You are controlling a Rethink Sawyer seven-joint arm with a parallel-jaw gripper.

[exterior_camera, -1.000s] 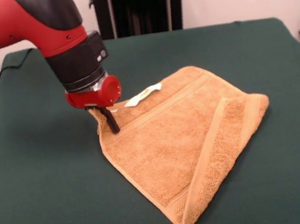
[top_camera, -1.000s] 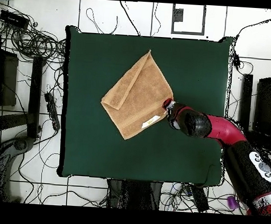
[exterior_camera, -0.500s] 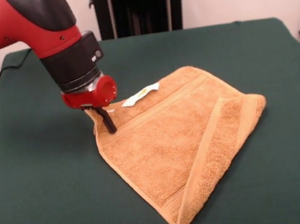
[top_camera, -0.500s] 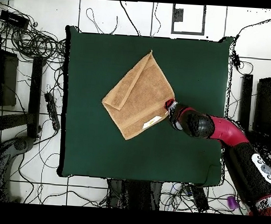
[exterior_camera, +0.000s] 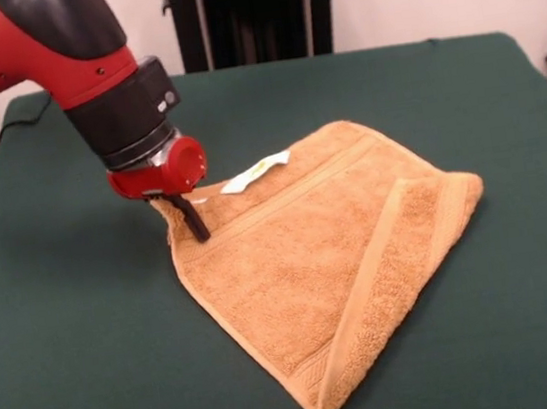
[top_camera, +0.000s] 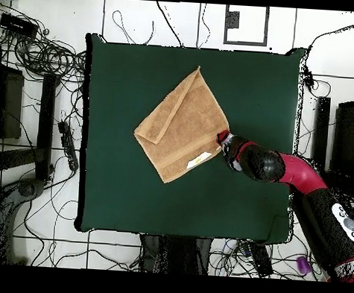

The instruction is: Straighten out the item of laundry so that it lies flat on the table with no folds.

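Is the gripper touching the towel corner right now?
Touching. In the front view the gripper meets the towel at its corner, which is lifted up around it off the table.

In the front view the arm (exterior_camera: 42, 53) runs off the top and left edges. The gripper (exterior_camera: 195, 220) shows only as one dark tip at the towel (exterior_camera: 331, 257) corner, its fingers not distinguishable. Printing on the white label (exterior_camera: 257, 173) is too small to read. The towel's folded flap hides whatever lies beneath it
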